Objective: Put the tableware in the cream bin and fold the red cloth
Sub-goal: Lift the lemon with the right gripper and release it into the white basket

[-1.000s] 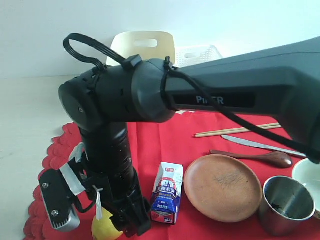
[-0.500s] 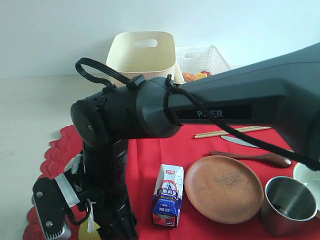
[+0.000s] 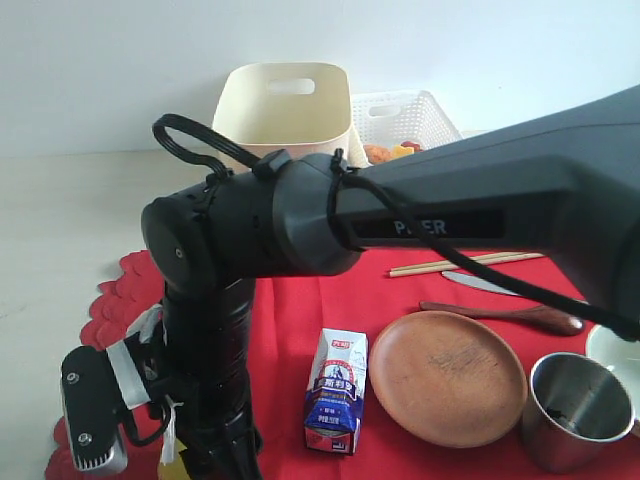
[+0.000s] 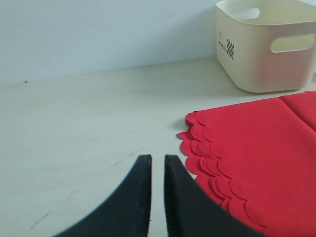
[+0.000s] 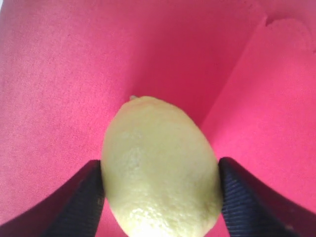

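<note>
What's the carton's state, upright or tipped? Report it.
Tipped: the carton lies on its side on the red cloth.

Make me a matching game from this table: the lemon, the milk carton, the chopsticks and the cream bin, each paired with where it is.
Things:
1. lemon
2. milk carton
3. chopsticks
4. cream bin

Places:
A. lying on its side on the red cloth, beside the wooden plate
B. on the bare table, off the cloth
C. between the fingers of the right gripper
D. lying flat on the cloth

Pairs: 1-C, 2-A, 3-D, 4-B.
</note>
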You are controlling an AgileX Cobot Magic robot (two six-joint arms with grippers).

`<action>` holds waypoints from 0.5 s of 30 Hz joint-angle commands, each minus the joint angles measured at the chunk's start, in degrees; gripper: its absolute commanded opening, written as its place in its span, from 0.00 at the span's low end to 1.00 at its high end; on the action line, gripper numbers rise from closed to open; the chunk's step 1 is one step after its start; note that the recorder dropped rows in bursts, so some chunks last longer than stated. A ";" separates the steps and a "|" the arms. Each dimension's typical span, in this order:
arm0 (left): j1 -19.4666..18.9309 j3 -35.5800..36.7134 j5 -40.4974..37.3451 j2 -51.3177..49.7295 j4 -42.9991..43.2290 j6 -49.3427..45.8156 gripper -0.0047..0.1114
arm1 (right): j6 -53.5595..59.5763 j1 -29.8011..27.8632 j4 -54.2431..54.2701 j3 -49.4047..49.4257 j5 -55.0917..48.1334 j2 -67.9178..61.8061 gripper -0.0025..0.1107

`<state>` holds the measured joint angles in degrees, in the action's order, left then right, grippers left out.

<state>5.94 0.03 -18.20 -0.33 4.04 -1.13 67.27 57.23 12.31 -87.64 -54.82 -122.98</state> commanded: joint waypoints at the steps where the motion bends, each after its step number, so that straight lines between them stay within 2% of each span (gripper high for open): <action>1: 0.31 -0.03 0.30 0.33 0.33 -0.17 0.14 | -6.59 0.00 -3.87 -1.01 0.13 2.55 0.02; 9: 0.31 -0.03 0.30 0.33 0.33 -0.17 0.14 | -11.08 -6.16 -3.69 -3.90 0.52 11.32 0.02; 15: 0.31 -0.03 0.30 0.33 0.33 -0.17 0.14 | -12.18 -15.89 3.92 -4.29 4.99 18.08 0.02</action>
<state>5.94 0.03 -18.20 -0.33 4.04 -1.13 55.84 45.50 12.26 -91.38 -52.46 -108.20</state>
